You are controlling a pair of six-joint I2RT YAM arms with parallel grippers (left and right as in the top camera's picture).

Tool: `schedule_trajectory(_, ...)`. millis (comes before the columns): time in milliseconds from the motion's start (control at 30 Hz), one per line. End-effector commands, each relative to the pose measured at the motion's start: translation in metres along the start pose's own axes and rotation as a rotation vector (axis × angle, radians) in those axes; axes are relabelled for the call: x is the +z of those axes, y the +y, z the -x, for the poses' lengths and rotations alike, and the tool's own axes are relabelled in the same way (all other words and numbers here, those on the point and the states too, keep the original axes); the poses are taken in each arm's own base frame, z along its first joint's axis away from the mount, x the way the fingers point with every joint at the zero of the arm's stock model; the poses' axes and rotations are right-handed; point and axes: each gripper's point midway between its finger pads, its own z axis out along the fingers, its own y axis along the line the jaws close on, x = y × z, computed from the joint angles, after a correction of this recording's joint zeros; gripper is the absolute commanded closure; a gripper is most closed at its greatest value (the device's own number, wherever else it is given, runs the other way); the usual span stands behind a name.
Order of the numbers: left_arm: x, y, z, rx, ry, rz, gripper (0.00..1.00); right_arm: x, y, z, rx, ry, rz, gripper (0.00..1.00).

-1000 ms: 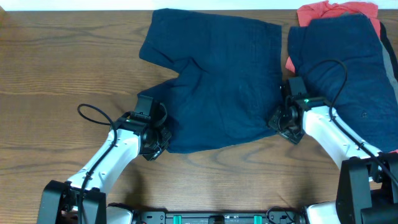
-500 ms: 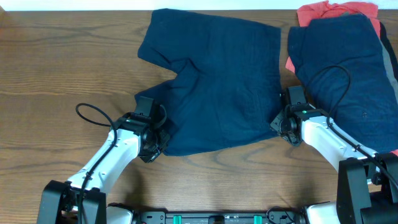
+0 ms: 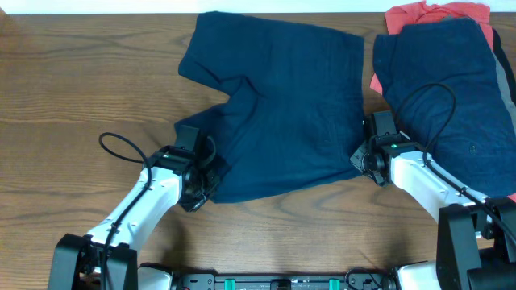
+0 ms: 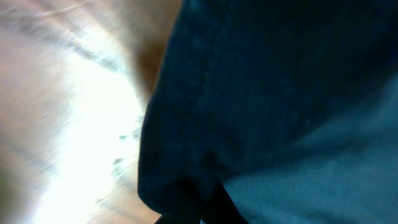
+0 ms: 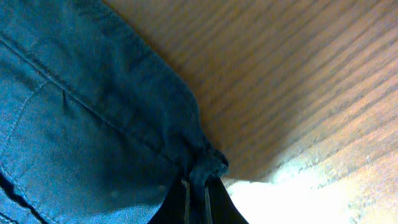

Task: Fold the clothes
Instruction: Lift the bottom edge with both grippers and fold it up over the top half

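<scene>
Left gripper, lower left of centre in the overhead view: jaws closed, pinching the lower-left hem corner of the navy shorts. Left wrist view is blurred, with dark fabric bunched at the fingertips. Shorts lie spread flat on the wooden table, top centre to mid-frame, legs pointing left. Right gripper, right of centre: clamped on the shorts' lower-right corner, hem puckered between its fingers in the right wrist view. Upper right: another navy garment lying over a coral-red garment.
</scene>
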Motion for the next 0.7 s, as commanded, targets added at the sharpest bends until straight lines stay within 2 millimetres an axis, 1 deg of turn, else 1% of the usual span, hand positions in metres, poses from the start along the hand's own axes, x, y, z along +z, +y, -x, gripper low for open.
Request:
schedule_trajectory(0, -0.014, 0.012, 0.009, 0.013, -0.031, 0.032, 0.94, -0.007, -0.005, -0.006, -0.029, 0.031, 0.002, 0.99)
schedule_trajectory(67, -0.027, 0.015, 0.01, -0.007, -0.038, 0.026, 0.94, -0.021, -0.007, -0.001, -0.032, 0.022, 0.013, 1.0)
schedule_trajectory(167, -0.051, 0.013, 0.011, 0.027, -0.076, -0.022, 0.94, -0.05, -0.008, 0.008, -0.051, 0.002, 0.059, 0.99)
schedule_trajectory(267, -0.079, 0.008, 0.009, 0.042, -0.128, -0.092, 0.94, -0.085, -0.013, 0.016, -0.063, -0.047, 0.103, 0.99)
schedule_trajectory(333, -0.099, 0.006, 0.007, 0.054, -0.17, -0.147, 0.94, -0.108, -0.017, 0.017, -0.07, -0.079, 0.135, 0.99)
schedule_trajectory(500, -0.144, 0.007, -0.003, 0.076, -0.269, -0.278, 0.94, -0.156, -0.032, 0.01, -0.075, -0.127, 0.18, 0.99)
schedule_trajectory(667, -0.186, 0.014, -0.018, 0.098, -0.343, -0.385, 0.94, -0.194, -0.051, -0.003, -0.082, -0.143, 0.193, 0.99)
